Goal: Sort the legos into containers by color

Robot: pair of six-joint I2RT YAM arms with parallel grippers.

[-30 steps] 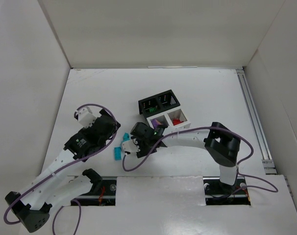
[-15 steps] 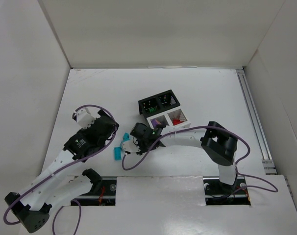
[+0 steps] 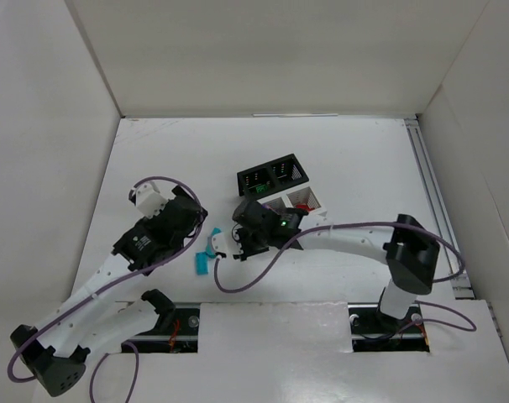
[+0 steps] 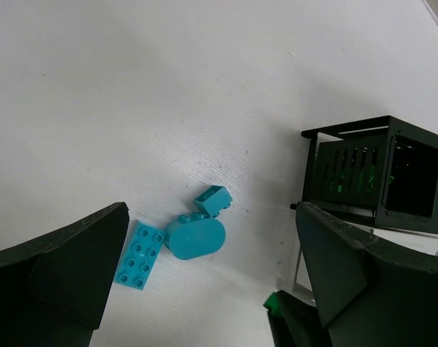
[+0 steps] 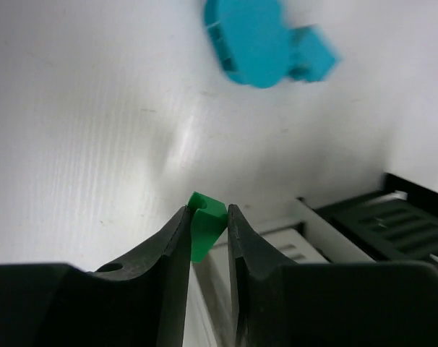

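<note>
1. The green brick (image 5: 203,237) is clamped between the two fingers of the right gripper (image 5: 207,213). It is held off the table (image 3: 355,151), just in front of the near corner of the white bin (image 5: 277,242).
2. Three teal legos lie loose on the table, left of the bins. A flat studded plate (image 4: 141,254) lies just beside a rounded piece (image 4: 196,237), and a small brick (image 4: 213,200) touches the far side of that piece. In the right wrist view the rounded piece and the small brick appear blurred, beyond the held green brick.
3. The black bin (image 3: 273,176) stands behind the white bin and touches it. Something green shows through its slotted side in the left wrist view.
4. In the top view the right arm's wrist lies across the near left part of the white bin and hides that part. A red piece can be seen in one of the white cells.
5. The left gripper (image 4: 212,215) hangs over the teal legos with its fingers set wide apart, clasping nothing. The three pieces sit between the two fingers in its own view.
6. The two grippers are near each other, with the teal legos between them in the top view.
7. A purple cable (image 3: 164,180) loops over the left arm, and a second purple cable (image 3: 259,275) sags under the right forearm onto the table.
8. White walls (image 3: 263,59) close in the table, and a metal rail (image 3: 431,193) runs along its right edge.
</note>
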